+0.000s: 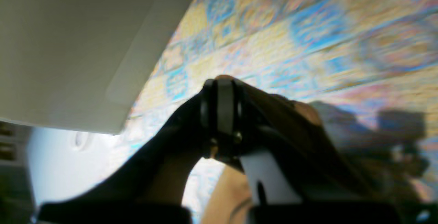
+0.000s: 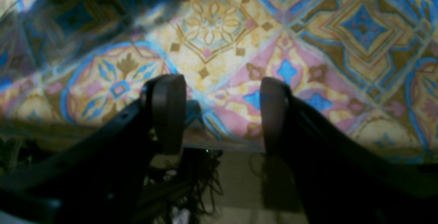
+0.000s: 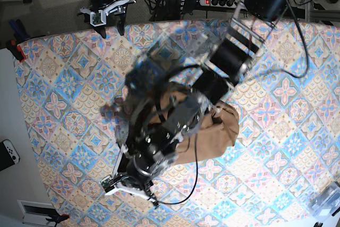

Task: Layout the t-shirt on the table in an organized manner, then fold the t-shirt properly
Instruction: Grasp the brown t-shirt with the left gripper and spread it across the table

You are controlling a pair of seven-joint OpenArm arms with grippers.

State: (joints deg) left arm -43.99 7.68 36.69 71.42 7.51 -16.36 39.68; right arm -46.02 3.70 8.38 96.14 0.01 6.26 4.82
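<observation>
The left hand [image 1: 224,80] has its jaws pressed together, and tan-brown cloth of the t-shirt [image 1: 301,111] shows right beside the closed tips and below them; it looks pinched there, but the wrist view is too blurred to be sure. In the base view this arm is smeared by motion but its hand can still be made out; the t-shirt [image 3: 215,134] lies bunched under that arm, about the middle of the desk [image 3: 276,147] with its blue, pink and cream tile pattern. The right hand [image 2: 222,112] has its two fingers [image 2: 167,111] well apart with nothing between them, only the patterned cloth beyond them and the desk edge just under the tips. In the base view the right hand [image 3: 109,17] is at the far edge of the desk, well apart from the t-shirt
</observation>
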